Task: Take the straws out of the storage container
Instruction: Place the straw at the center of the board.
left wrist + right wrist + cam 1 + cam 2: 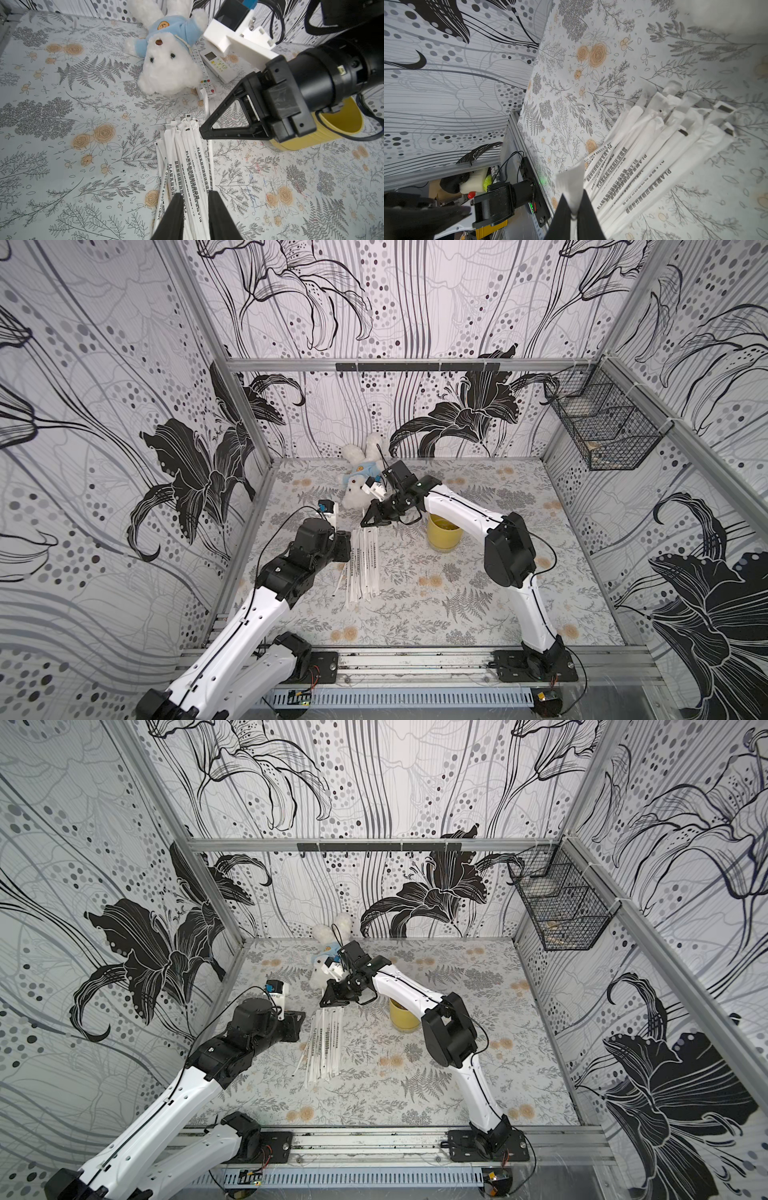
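Note:
The straws (360,564) (326,1040) lie in a white bundle on the table, left of the storage container (445,533) (402,1017), an upright yellow cup that looks empty. My left gripper (196,194) (343,549) stands over the bundle's middle. Its jaws are partly open and hold nothing, with the straws lying on the table below. My right gripper (574,194) (365,524) is raised at the bundle's far end. It pinches the flat paper end of one straw (571,182) between nearly closed fingers, and the rest of the straws (643,158) spread out beyond it.
A white plush bear (361,472) in a blue top lies at the back, with two white remote controls (218,64) (204,85) beside it. A black wire basket (602,427) hangs on the right wall. The left wall runs close to my left arm.

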### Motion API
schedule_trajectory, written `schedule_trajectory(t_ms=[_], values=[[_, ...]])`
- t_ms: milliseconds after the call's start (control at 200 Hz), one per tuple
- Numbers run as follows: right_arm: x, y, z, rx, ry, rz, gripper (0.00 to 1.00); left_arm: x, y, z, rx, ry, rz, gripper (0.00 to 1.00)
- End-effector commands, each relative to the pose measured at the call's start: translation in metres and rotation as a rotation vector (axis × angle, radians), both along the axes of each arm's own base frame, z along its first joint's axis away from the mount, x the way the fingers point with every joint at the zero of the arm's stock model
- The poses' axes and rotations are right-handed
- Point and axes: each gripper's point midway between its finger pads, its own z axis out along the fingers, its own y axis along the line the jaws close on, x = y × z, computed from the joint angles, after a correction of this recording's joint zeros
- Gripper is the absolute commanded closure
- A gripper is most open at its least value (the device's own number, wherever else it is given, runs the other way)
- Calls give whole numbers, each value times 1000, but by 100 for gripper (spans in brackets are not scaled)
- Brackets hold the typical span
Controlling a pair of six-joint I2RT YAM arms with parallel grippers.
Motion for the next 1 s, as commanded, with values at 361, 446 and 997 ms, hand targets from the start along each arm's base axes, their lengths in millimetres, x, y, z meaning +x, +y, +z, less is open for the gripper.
schedule_trajectory(t_ms=[361,446,997], values=[[-3,8,-44,-48,106,15,79,8,-9,15,-93,-75,-55,73],[-1,5,-47,-69,99,7,75,9,-8,16,-97,-76,-51,73],[-13,4,-61,-126,118,58,56,15,-25,28,-228,-111,-84,73]])
